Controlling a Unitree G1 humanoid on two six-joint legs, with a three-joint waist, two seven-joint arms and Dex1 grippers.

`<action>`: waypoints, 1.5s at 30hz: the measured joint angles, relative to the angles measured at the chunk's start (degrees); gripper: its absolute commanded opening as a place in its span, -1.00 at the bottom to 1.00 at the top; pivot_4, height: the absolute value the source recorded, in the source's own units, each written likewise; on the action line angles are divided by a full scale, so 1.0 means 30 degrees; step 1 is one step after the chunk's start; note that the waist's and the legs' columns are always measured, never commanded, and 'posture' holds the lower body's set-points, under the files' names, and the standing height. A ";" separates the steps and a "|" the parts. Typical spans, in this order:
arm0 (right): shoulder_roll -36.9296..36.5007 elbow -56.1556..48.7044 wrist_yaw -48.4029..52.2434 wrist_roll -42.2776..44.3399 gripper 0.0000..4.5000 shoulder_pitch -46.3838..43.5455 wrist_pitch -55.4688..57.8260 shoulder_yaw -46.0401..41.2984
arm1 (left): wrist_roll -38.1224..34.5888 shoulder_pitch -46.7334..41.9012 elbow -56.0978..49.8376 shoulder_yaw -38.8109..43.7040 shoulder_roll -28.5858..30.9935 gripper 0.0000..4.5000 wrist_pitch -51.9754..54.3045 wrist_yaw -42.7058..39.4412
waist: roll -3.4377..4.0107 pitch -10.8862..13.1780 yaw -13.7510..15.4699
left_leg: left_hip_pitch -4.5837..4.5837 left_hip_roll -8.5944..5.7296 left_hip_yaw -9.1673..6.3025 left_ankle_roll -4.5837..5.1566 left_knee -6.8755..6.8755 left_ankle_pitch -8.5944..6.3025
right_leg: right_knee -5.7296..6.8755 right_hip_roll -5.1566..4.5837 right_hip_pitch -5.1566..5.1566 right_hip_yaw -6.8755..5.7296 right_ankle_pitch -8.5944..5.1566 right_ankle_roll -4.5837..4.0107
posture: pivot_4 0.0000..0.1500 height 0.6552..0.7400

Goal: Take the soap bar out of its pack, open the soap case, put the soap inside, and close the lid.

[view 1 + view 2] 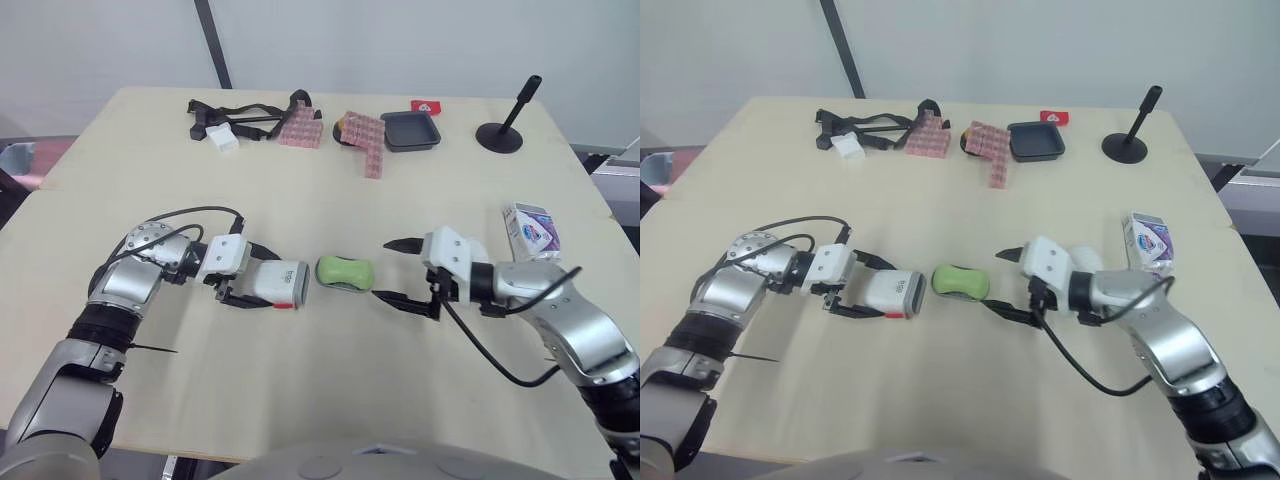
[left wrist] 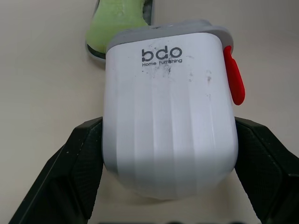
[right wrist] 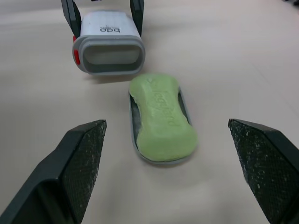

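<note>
A green soap bar [image 1: 345, 271] lies on a grey tray [image 3: 134, 120] of the soap case at the table's middle. Just left of it lies the white case cover [image 1: 277, 283] with a red tab, its open mouth facing the soap. My left gripper [image 1: 248, 284] is shut on the cover, fingers [image 2: 77, 163] pressing its two sides. My right gripper [image 1: 394, 270] stands open just right of the soap, fingers [image 3: 81, 161] spread wide and nothing between them. The soap pack [image 1: 530, 230], white and purple, lies at the right edge behind my right arm.
At the far side lie black straps [image 1: 235, 118], two pink patterned packs [image 1: 300, 128], a black square dish [image 1: 410, 130], a small red item [image 1: 424, 105] and a black stand [image 1: 505, 125]. The table edge runs close along the right.
</note>
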 measured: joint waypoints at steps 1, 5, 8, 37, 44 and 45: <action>0.0173 0.0000 -0.0070 -0.0101 1.00 -0.0447 0.0440 0.0337 | -0.0051 0.0046 -0.0046 0.0020 0.0015 0.54 0.0053 0.0057 | 0.0000 0.0000 0.0009 | 0.0000 -0.0001 0.0002 -0.0021 0.0000 0.0009 | 0.0000 0.0001 -0.0001 0.0002 0.0003 0.0005 | 1.00 0.94; 0.0810 0.0078 -0.0330 -0.0572 1.00 -0.2490 0.2193 0.1918 | -0.0216 0.0206 -0.0708 0.0043 0.0019 0.54 0.0453 0.0219 | 0.0001 0.0001 0.0010 | 0.0003 0.0000 0.0002 -0.0064 -0.0016 0.0027 | 0.0003 0.0011 -0.0002 0.0003 0.0009 0.0015 | 1.00 0.94; 0.1345 0.0341 -0.0556 -0.0852 1.00 -0.3131 0.2783 0.2552 | -0.0230 0.0302 -0.0855 0.0052 0.0006 0.54 0.0635 0.0328 | 0.0001 0.0001 0.0029 | 0.0000 -0.0001 0.0004 -0.0088 -0.0029 0.0031 | -0.0001 0.0017 -0.0004 0.0007 0.0012 0.0020 | 1.00 0.94; 0.3754 0.4218 -0.1425 -0.3701 0.88 -0.4879 0.4252 0.5331 | -0.0225 0.0774 -0.1547 0.0068 -0.0219 0.53 0.0784 0.1007 | 0.0003 0.0002 0.0080 | -0.0001 0.0002 0.0004 -0.0196 -0.0056 0.0034 | 0.0000 0.0086 0.0034 0.0006 0.0016 0.0027 | 1.00 0.94; 0.3513 0.4001 -0.1195 -0.3696 0.14 -0.4877 0.4337 0.5301 | -0.0220 0.0773 -0.1547 0.0068 -0.0223 0.53 0.0764 0.1026 | 0.0003 0.0002 0.0083 | 0.0005 0.0014 0.0004 -0.0200 -0.0063 0.0032 | -0.0016 0.0083 0.0076 0.0006 0.0016 0.0027 | 1.00 0.94; 0.3478 0.3998 -0.1165 -0.3697 0.14 -0.4877 0.4334 0.5302 | -0.0219 0.0773 -0.1546 0.0068 -0.0223 0.53 0.0762 0.1030 | 0.0003 0.0002 0.0084 | 0.0005 0.0016 0.0004 -0.0200 -0.0063 0.0032 | -0.0016 0.0082 0.0077 0.0006 0.0016 0.0027 | 1.00 0.94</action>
